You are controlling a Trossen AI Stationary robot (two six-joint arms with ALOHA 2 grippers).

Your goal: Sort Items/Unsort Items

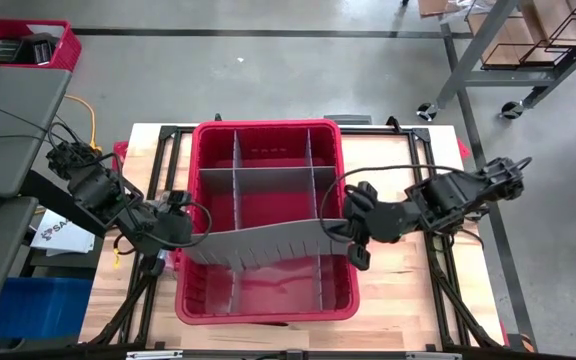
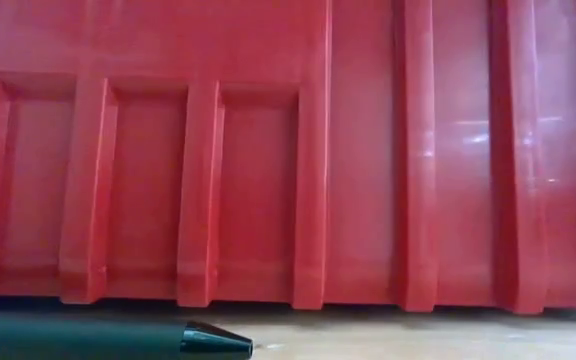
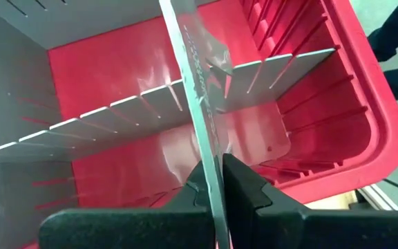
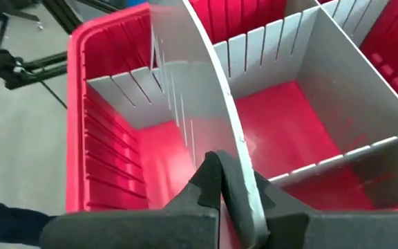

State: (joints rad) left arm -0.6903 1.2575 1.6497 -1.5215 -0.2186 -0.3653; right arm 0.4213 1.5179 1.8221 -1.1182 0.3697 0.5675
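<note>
Grey plastic divider strip (image 1: 258, 245) — that's what I've got both arms on. Its long axis runs left-right across the red bin (image 1: 265, 311), bowed, lifted above the fixed divider grid (image 1: 268, 180), sitting over the bin's near half.

Left gripper (image 3: 213, 181): fingers pinched tight on the strip's thin edge, at the bin's left wall in the high view.

Right gripper (image 4: 235, 181): fingers likewise clamped on the strip, at the bin's right wall. The strip curves away from it toward the far red wall.

Bin interior: grey cross-dividers slotted into each other, approx. a 3-wide grid in the far half. The compartments I can see show bare red floor. The bin's inner walls carry slotted ribs.

Items: only one visible to me — a dark pen-like stick (image 2: 108, 340) in the low view, lying flat on the table (image 1: 408, 300) just outside the bin's ribbed outer wall, long axis along that wall, tip pointing toward that picture's right. I can't locate it in the high view.

Room: the bin fills most of the table's middle. Bare wood strips remain to its left and right, wider on the right. Both arms cross those strips; dark frame rails run along the table's sides.
</note>
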